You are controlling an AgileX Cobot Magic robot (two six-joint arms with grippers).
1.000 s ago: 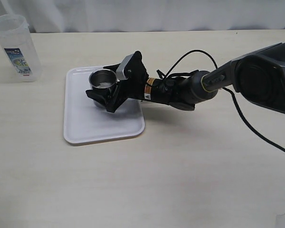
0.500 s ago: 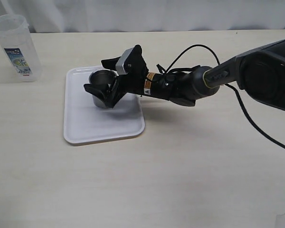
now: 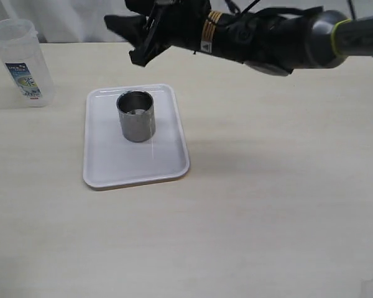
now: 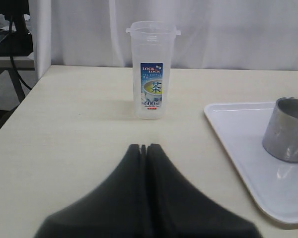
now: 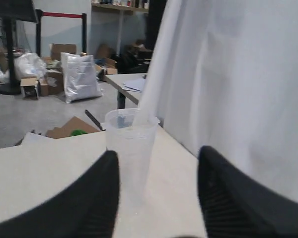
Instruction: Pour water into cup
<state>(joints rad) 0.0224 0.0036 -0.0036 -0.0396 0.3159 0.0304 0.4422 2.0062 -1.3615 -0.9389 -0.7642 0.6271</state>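
Note:
The steel cup (image 3: 135, 116) stands upright on the white tray (image 3: 105, 167), free of any gripper. It also shows in the left wrist view (image 4: 287, 130). My right gripper (image 3: 125, 40) is open and empty, raised high above the tray, pointing toward the clear plastic container (image 3: 22, 62). In the right wrist view the container (image 5: 130, 148) stands ahead between the open fingers (image 5: 97, 198). My left gripper (image 4: 144, 147) is shut and empty, well above the table, facing the container (image 4: 151, 69). I cannot make out any water.
The tray (image 4: 238, 148) lies right of the left gripper in its wrist view. A white curtain hangs behind the table's far edge. The right arm and its black cable stretch across the top right of the exterior view.
My right gripper has let go of the cup, left it on the tray, and risen almost straight up.

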